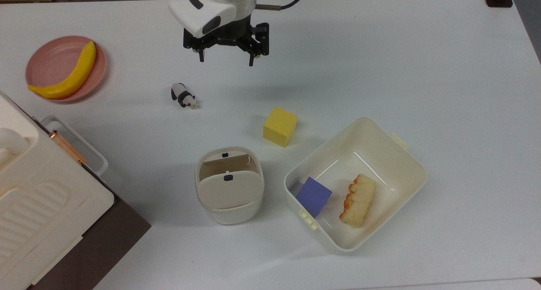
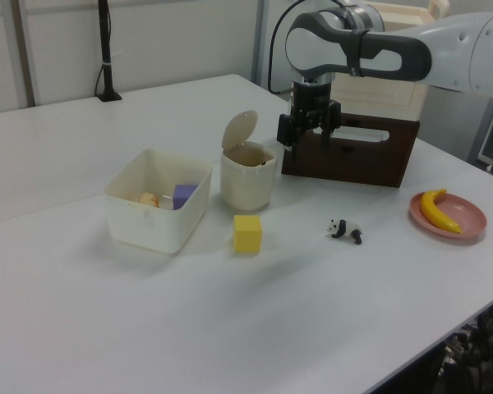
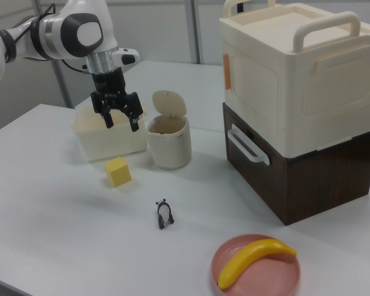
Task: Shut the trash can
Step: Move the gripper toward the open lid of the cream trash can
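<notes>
The trash can is a small cream bin with its flap lid standing up, so the brown inside shows. A small black button sits on the lid. My gripper hangs open above the table with nothing between its fingers. In the top view it is well above the can, towards the table's far edge; in the right view it hovers left of the can.
A yellow cube and a toy panda lie between gripper and can. A lidless cream tub holds a purple block and a pastry. A pink plate carries a banana. A large cream appliance stands on a brown box.
</notes>
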Controlling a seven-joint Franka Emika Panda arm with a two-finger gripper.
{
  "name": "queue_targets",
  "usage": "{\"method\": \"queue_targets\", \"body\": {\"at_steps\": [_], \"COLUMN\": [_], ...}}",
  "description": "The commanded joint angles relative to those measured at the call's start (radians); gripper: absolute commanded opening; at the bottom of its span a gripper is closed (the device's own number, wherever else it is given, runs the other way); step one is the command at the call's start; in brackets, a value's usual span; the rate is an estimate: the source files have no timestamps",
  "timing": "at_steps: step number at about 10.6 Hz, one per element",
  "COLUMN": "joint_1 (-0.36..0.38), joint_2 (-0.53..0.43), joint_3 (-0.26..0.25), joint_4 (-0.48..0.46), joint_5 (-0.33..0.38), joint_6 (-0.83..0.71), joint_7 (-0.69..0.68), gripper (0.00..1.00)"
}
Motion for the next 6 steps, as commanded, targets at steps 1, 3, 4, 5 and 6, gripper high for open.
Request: {"method": "queue_targets", "body": {"at_steps": [1, 3, 4, 5, 6], "joint_1": [-0.027, -0.039, -0.044, -0.044, -0.044], "joint_2": [-0.005, -0.005, -0.005, -0.005, -0.005], "joint_3": [-0.016, -0.016, -0.016, -0.016, -0.016], "joint_4": [-0.026, -0.026, -0.026, -0.027, -0.029], "joint_5": [0.009, 0.009, 0.009, 0.009, 0.009], "joint_6": [-0.014, -0.014, -0.014, -0.015, -0.015], "joint_7": [0.01, 0.01, 0.01, 0.01, 0.01], "gripper": [1.0, 1.0, 1.0, 1.0, 1.0]}}
